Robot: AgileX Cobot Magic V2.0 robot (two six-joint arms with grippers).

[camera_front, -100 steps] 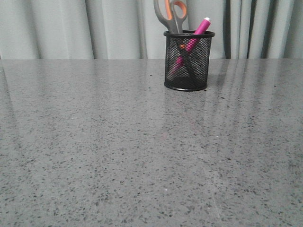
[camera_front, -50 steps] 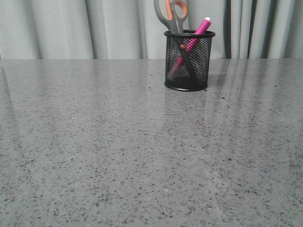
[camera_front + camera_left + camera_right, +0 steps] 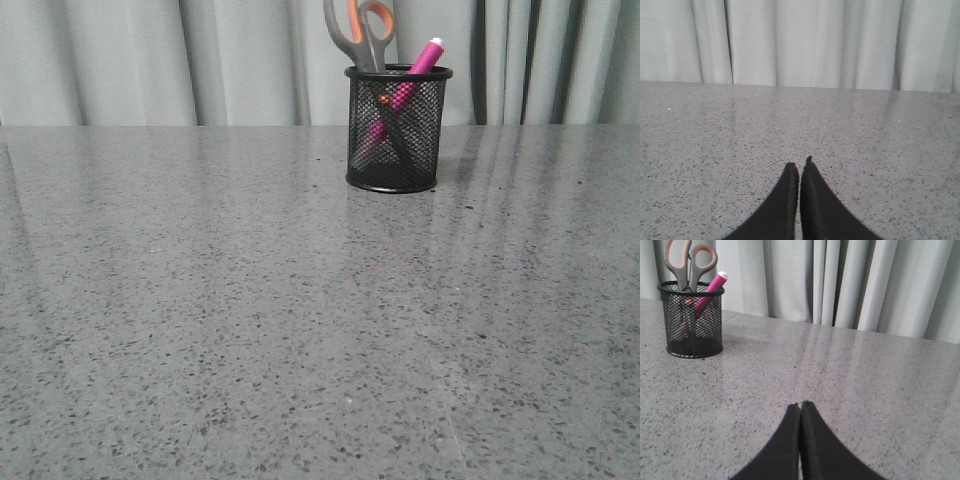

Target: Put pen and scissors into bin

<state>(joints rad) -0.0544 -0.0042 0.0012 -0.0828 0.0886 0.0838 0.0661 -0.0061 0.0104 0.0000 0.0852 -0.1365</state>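
Note:
The black wire-mesh bin (image 3: 393, 150) stands upright at the far middle of the grey table. The pink pen (image 3: 425, 57) leans inside it with its white end up. The scissors (image 3: 362, 32) stand in it, grey and orange handles up. The right wrist view shows the bin (image 3: 692, 335) with the pen (image 3: 713, 284) and the scissors (image 3: 690, 260) in it. My right gripper (image 3: 801, 405) is shut and empty, well short of the bin. My left gripper (image 3: 800, 165) is shut and empty over bare table. Neither gripper shows in the front view.
Pale grey curtains (image 3: 150, 60) hang behind the table's far edge (image 3: 200, 126). The speckled grey tabletop (image 3: 300, 330) stretches from the bin to the front.

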